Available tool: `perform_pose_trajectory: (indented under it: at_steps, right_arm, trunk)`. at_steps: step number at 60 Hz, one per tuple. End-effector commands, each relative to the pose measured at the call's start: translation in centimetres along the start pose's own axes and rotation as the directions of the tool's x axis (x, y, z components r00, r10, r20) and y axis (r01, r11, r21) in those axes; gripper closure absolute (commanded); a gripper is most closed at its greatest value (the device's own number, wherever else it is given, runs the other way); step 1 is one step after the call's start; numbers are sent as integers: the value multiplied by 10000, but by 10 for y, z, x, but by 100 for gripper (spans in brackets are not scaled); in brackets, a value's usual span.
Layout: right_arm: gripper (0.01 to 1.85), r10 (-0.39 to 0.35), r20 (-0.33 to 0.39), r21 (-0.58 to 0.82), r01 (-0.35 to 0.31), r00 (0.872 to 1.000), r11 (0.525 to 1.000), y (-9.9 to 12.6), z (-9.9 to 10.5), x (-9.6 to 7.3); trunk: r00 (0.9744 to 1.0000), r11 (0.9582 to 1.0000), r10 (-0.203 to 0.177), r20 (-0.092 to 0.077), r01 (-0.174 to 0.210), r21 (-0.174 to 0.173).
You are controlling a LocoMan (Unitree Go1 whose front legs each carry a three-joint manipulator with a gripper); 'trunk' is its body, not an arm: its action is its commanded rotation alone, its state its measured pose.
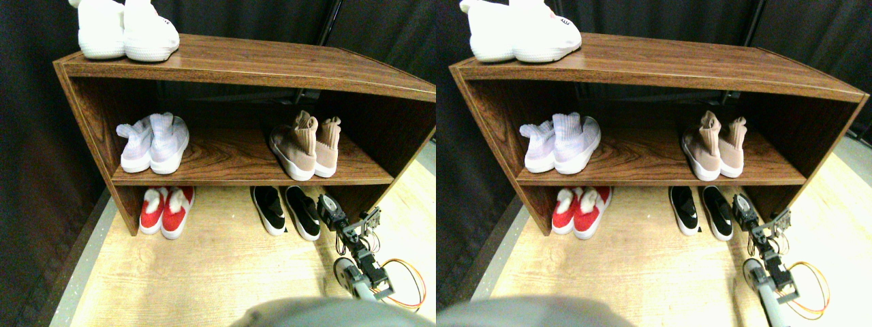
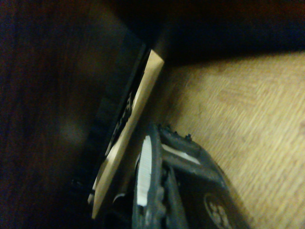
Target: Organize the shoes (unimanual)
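Shoes sit in pairs all over the brown wooden rack (image 1: 238,65), and I take that rack as my landmark. My right manipulator (image 1: 361,269) rises from the floor at the rack's lower right corner, its links stacked upward and leaning toward the rack, orange cable looping behind its base. Its gripper (image 1: 332,210) hangs low, just right of the black slip-ons (image 1: 286,211) that stand side by side on the floor under the rack's shelf, toes toward me. I cannot tell from either view how far the claw is spread or whether it has hold of anything; the wrist view only gives me a dark jaw frame (image 2: 164,191) close above the wood-grain floor (image 2: 248,119), with the rack's dark side panel (image 2: 47,109) filling the other half. The tan sock sneakers (image 1: 306,144) stand on the rack's middle shelf toward its right end, heels out. A pale lilac pair (image 1: 153,142) stands at that shelf's left end, a red pair (image 1: 167,210) on the floor below them, and a white pair (image 1: 126,30) on the rack's top at its left corner. Behind the rack hangs a black curtain (image 1: 381,27); light wood-look flooring (image 1: 204,272) spreads in front of it.
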Motion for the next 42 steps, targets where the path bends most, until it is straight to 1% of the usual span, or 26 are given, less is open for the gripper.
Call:
perform_pose_trajectory:
  at_steps: [1,4,9,13,19,22,26,32,42]
  right_arm:
    - [180,223,69,80,-224,9997,9997,7,-8,0]
    - [180,147,43,285,-148,9999,9995,7,-13,2]
    - [180,22,53,141,-22,10000,9999,7,-18,4]
    - [180,88,-185,74,-86,9998,9999,7,-22,8]
    - [180,3,-163,69,-2,9999,10000,7,-25,11]
    - [180,58,-278,34,-57,9996,10000,6,-25,12]
    - [180,-1,-178,91,3,9998,10000,7,-26,12]
    - [180,10,-212,113,-8,9998,9999,7,-27,13]
    - [180,69,-2,172,-69,10000,9998,8,-26,10]
  trunk:
    - [9995,9990,256,-187,-263,-348]
    - [9993,9987,305,-196,-312,-393]
    - [9992,9984,353,-209,-362,-434]
    - [9990,9981,393,-200,-402,-460]
    - [9989,9979,427,-205,-436,-484]
    - [9989,9979,427,-205,-436,-484]
    - [9988,9978,433,-215,-443,-490]
    - [9989,9980,410,-214,-419,-468]
    - [9991,9984,350,-249,-360,-434]
